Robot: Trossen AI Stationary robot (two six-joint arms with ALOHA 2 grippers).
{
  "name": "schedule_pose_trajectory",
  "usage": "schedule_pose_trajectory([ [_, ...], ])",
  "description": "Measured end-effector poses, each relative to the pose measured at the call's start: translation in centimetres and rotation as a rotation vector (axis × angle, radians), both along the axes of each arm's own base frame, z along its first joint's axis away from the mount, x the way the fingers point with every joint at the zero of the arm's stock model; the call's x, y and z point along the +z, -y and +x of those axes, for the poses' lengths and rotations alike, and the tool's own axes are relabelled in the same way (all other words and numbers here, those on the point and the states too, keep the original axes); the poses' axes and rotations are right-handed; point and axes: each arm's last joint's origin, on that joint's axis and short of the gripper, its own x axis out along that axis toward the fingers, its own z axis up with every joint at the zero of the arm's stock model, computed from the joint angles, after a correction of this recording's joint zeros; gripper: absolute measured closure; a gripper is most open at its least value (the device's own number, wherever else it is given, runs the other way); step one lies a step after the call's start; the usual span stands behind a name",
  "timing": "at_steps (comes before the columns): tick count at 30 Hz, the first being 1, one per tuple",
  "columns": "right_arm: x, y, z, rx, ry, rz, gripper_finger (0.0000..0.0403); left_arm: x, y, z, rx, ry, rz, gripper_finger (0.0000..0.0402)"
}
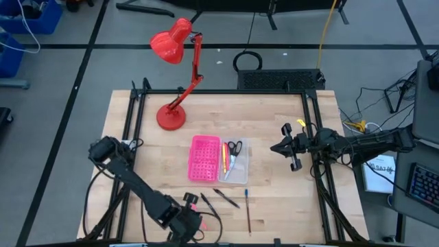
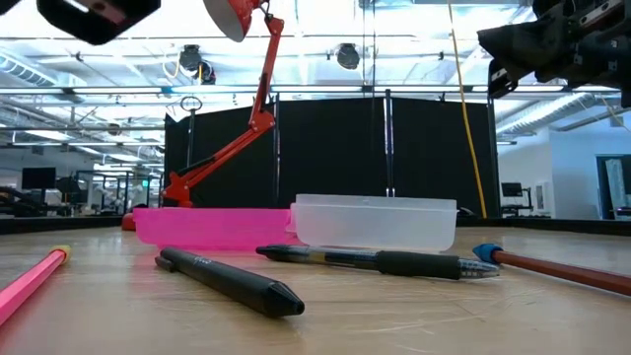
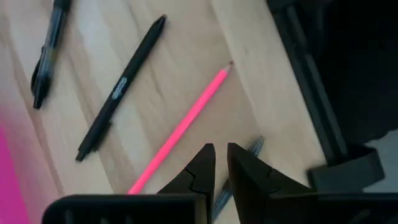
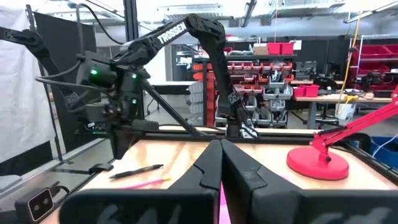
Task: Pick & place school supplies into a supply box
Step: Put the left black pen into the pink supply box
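The supply box lies open mid-table, its pink half joined to its clear tray. The tray holds black-handled scissors and pink and yellow pens. Near the table's front edge lie a pink pencil, a black pen, a second black pen and a brown pencil. My left gripper hangs above the pink pencil's near end, pointing steeply down, its fingers a narrow gap apart and holding nothing. My right gripper waits shut above the table's right side.
A red desk lamp stands at the back left, its base on the table. Another dark pen lies partly under my left fingers, close to the table's black frame rail.
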Motion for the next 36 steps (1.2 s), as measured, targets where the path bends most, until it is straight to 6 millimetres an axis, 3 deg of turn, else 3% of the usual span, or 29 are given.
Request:
schedule_pose_trajectory([
  [14,0.0,0.0,0.0,0.0,0.001,-0.003,0.0403,-1.3,1.5,-2.4,-0.117,-0.013,0.14,0.0208],
  [20,0.0,0.0,0.0,0.0,0.0,-0.003,0.0403,-1.3,1.6,-1.9,-0.144,0.018,0.129,0.0199],
  [36,-0.3,0.0,0.2,0.0,-0.027,0.005,0.0403,-5.0,1.3,-0.9,-0.243,-0.137,0.143,0.0199],
])
